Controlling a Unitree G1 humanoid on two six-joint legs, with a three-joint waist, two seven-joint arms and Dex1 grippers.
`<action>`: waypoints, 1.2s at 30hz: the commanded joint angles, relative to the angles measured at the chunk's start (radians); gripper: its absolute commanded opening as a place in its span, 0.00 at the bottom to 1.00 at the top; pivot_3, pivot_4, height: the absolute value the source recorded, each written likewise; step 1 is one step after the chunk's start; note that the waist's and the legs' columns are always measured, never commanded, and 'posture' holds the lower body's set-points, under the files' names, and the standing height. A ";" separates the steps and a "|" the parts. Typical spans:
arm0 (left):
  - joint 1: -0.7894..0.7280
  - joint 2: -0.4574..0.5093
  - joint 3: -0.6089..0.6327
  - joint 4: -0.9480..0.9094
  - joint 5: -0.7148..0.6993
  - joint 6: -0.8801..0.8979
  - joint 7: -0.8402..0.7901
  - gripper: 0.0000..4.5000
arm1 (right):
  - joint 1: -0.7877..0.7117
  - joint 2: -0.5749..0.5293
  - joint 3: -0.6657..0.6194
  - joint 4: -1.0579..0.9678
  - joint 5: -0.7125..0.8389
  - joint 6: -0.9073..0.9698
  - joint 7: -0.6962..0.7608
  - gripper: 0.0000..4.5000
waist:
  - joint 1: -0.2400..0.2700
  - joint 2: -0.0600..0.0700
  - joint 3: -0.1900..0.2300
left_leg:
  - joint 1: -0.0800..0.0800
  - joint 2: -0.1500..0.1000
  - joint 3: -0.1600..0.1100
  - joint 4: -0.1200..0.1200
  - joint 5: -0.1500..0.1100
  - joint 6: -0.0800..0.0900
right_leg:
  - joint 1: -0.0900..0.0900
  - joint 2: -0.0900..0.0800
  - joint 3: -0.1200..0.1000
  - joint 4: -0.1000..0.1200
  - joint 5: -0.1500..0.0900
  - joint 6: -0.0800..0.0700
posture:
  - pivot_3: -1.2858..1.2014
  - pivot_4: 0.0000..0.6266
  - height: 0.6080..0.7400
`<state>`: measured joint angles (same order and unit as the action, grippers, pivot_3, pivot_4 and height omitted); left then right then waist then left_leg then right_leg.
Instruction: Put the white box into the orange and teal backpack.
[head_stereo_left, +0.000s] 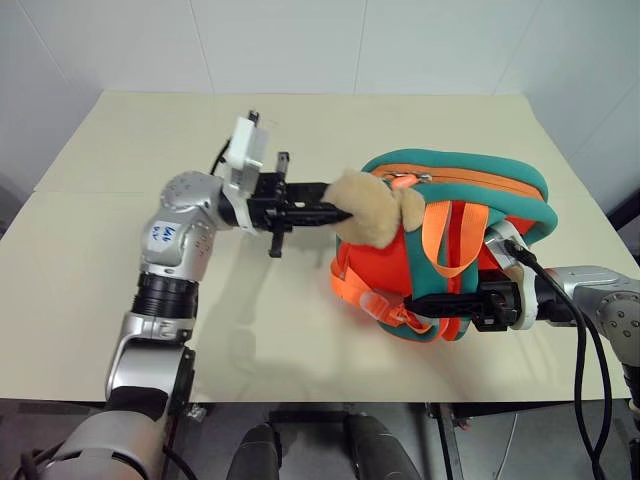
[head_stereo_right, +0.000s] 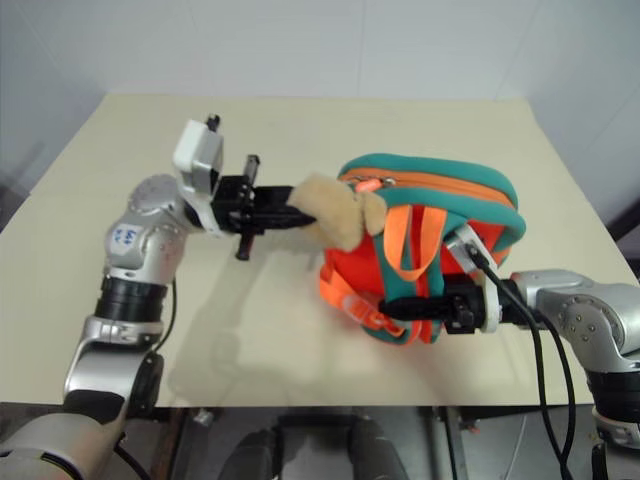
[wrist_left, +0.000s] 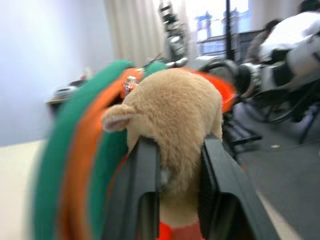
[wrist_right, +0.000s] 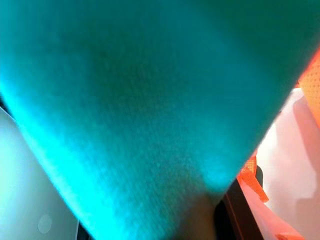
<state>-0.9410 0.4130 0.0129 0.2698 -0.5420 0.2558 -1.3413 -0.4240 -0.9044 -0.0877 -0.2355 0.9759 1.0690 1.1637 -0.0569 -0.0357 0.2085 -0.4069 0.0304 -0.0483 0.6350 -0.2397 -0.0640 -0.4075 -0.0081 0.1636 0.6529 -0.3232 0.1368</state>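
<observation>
Two level arms: left tool pinching plush toy, right tool clamped on backpack.

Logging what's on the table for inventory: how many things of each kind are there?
Backpack: 1
Plush toy, attached to the backpack: 1
Total: 2

Bright, even light with soft shadows on the table; both wrist views are blurred at close range.

Silver arms, black cables, black end effectors
</observation>
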 joint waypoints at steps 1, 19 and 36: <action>-0.049 0.034 0.049 0.063 0.016 -0.043 0.013 0.09 | 0.008 0.003 -0.020 -0.033 0.020 -0.002 0.001 0.00 | 0.000 0.000 0.000 | 0.000 0.000 0.000 0.000 0.000 0.000 | 0.000 0.000 0.000 0.000 0.000 0.000 | 0.52 0.24 1.00; -0.132 -0.003 -0.003 0.847 0.296 -0.389 0.058 0.09 | 0.034 -0.001 -0.048 -0.060 0.053 0.008 -0.033 0.00 | 0.001 0.000 0.000 | 0.000 0.000 0.000 -0.002 0.000 0.000 | -0.001 0.000 0.000 -0.001 0.000 0.000 | 0.52 0.24 1.00; -0.031 -0.100 0.036 0.793 0.321 -0.496 0.043 0.09 | 0.008 0.095 0.009 -0.054 -0.121 -0.201 -0.085 0.08 | 0.016 0.000 0.000 | -0.001 -0.001 0.000 -0.002 0.000 0.000 | -0.001 0.000 0.000 0.000 0.000 0.001 | 0.52 0.24 1.00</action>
<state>-0.9874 0.2985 0.0420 1.1136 -0.2095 -0.2413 -1.2621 -0.4074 -0.8139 -0.0758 -0.2705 0.8772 0.9187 1.0787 -0.0412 -0.0360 0.2084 -0.4076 0.0299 -0.0484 0.6326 -0.2397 -0.0640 -0.4086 -0.0084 0.1635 0.6524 -0.3230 0.1373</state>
